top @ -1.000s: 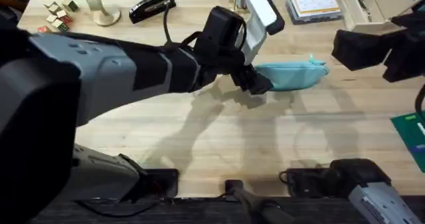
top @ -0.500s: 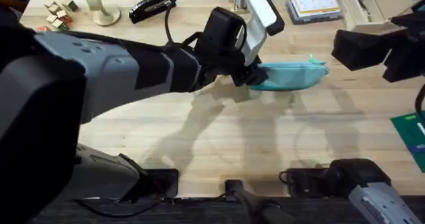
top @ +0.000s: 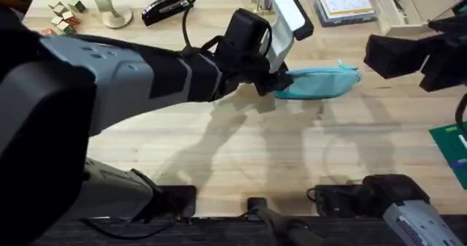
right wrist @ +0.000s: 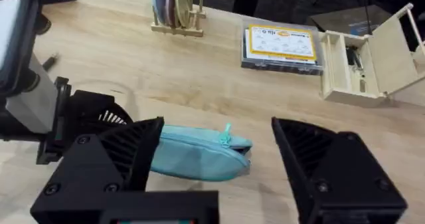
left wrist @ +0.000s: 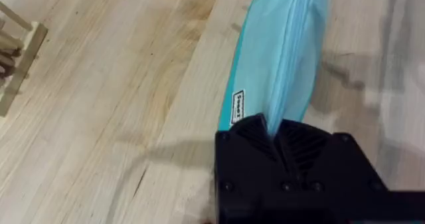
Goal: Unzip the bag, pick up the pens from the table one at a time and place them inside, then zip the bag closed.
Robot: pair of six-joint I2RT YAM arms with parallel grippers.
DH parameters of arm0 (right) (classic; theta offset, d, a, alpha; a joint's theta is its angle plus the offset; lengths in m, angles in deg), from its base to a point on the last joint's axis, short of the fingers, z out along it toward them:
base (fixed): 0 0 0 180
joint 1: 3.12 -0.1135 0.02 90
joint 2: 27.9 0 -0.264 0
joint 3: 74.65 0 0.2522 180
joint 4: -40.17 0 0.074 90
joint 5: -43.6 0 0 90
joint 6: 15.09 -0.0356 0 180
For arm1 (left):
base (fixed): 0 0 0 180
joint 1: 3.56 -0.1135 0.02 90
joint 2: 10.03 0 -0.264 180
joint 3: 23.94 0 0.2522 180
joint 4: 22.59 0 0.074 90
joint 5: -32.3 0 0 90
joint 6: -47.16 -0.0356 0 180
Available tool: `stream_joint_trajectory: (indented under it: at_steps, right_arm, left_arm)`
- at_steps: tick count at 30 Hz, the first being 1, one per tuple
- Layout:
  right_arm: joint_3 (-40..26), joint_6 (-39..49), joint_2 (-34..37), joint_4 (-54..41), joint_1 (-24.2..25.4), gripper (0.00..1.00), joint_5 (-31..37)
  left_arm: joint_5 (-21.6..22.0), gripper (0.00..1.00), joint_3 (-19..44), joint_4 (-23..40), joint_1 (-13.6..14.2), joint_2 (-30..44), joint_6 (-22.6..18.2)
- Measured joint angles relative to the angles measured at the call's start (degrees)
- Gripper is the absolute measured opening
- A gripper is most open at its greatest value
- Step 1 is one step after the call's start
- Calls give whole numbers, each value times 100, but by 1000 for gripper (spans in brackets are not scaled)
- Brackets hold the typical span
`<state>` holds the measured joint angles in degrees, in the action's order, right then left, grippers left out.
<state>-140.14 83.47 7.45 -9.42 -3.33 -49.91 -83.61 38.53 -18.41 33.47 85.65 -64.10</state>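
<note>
Teal fabric is what your left gripper (left wrist: 275,134) has between its fingers: in the left wrist view the jaws are pinched tight on the near end of the bag (top: 321,82), which lies flat on the table (top: 241,155) toward the far side, just right of centre. The zipper seam runs along the pouch and looks closed along the length you can see; the small pull tab (right wrist: 227,135) sticks up near the opposite end, close to where your right gripper (right wrist: 216,157) hovers with its jaws spread wide, holding nothing.

By the look of it, you are at the very start. One end is anchored, which is what the unzip needs, but the tab is not yet grasped and the bag is not open. Everything after that is left: opening the zipper, loading each pen, then zipping shut. A small dark stick (right wrist: 50,62) lies on the wood in the right wrist view; it may be a pen, but you cannot tell from here.
</note>
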Motion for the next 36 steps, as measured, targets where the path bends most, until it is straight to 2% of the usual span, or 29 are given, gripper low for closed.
stream_joint_trajectory:
  at_steps: [8,23,36]
  right_arm:
    - [-239,-107,289,-441,0,996,2]
    - [-2067,-239,2821,-1711,13,996,2]
    - [-2162,-487,3723,-1799,64,996,-30]
  left_arm:
    - [0,42,0,0,0,0,0]
    - [0,43,0,0,0,0,0]
    - [0,43,0,-1,0,0,-1]
